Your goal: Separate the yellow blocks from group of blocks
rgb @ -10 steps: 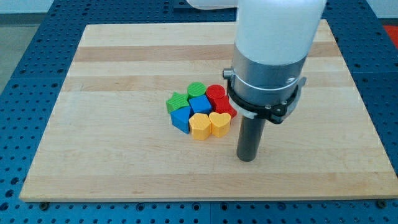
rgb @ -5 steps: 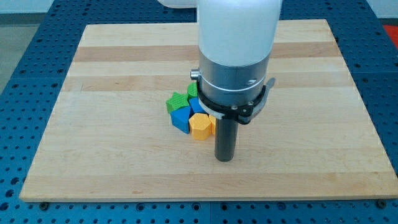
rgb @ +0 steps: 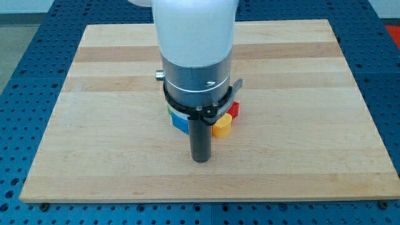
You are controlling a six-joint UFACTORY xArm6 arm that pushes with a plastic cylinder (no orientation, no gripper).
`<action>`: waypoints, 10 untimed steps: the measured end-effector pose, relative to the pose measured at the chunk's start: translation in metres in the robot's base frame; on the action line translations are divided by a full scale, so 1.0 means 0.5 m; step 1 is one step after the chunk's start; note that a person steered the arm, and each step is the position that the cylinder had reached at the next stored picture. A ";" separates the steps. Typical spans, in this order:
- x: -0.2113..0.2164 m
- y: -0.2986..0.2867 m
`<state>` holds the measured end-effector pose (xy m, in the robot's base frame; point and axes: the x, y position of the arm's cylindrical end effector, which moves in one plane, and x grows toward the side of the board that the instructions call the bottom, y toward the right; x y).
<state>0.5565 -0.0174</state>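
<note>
My tip [rgb: 200, 160] rests on the board just below the cluster of blocks, a little left of the yellow heart block [rgb: 222, 126]. The arm's body hides most of the cluster. Only the yellow heart block, part of a red block [rgb: 234, 110] above it, and the edge of a blue block [rgb: 179, 122] at the left show. The second yellow block and the green blocks are hidden behind the arm and rod.
The wooden board [rgb: 94, 94] lies on a blue perforated table [rgb: 19, 75]. The board's bottom edge is a short way below my tip.
The arm and tip have moved steadily to the view's left, from right of the yellow blocks to below the cluster's middle. The arm now covers most blocks. The cluster itself looks unmoved.
</note>
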 end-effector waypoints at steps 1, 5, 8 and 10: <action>-0.002 0.000; -0.011 0.000; -0.019 -0.004; -0.029 -0.043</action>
<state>0.5421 -0.0391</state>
